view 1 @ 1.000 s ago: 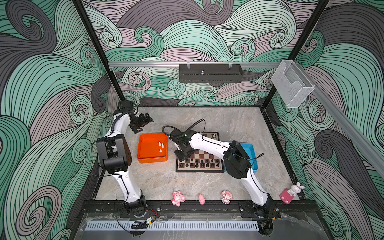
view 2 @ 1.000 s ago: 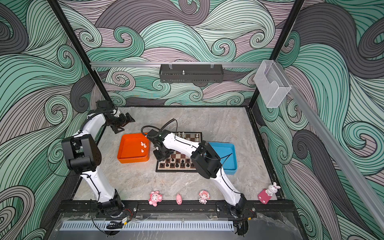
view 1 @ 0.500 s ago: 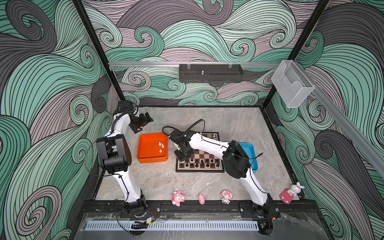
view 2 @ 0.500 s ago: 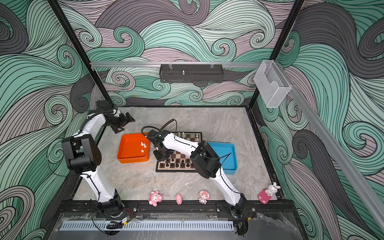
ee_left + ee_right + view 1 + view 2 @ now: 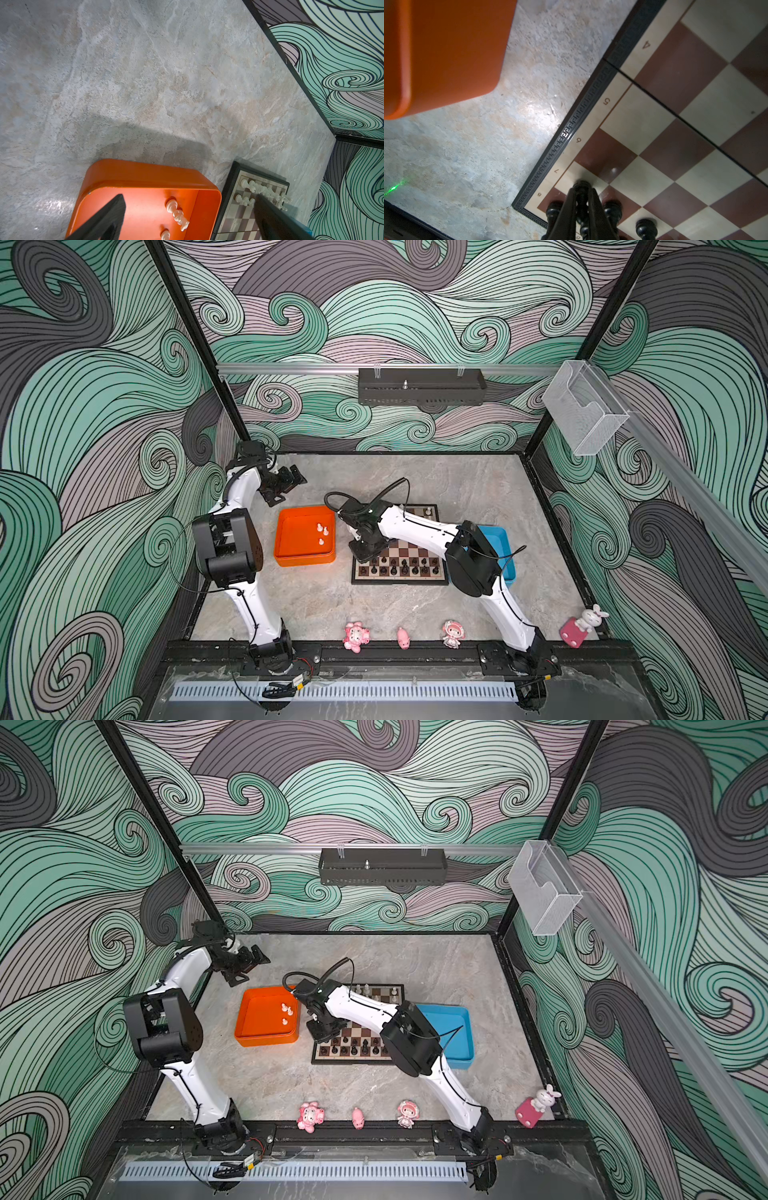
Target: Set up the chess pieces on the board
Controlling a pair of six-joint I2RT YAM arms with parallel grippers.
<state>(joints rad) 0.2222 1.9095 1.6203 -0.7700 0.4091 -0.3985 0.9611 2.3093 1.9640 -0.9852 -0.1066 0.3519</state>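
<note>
Right gripper (image 5: 581, 192) pinching a black pawn (image 5: 582, 184) low over the chessboard (image 5: 654, 104), rank-7 edge square, neighbouring black pieces (image 5: 612, 209) close by. We'd lower it straight, centre it, and release only once it is seated. Left gripper (image 5: 291, 483) spread wide, idle near the orange tray (image 5: 305, 560).

Grey-beige marbled stone tabletop (image 5: 457, 481), black-framed, fills the centre of both top views. Directly on it:
- Orange tray (image 5: 305, 559), left of centre.
- Chessboard (image 5: 399, 581), just right of the tray, with a strip of bare stone between them.
- Blue tray (image 5: 457, 1063), close on the chessboard's right; cannot tell if they touch.
- Three pink figurines (image 5: 403, 638), spaced along the lower edge.
- Pink block (image 5: 572, 637) carrying a white rabbit toy, in the lower right corner.
</note>
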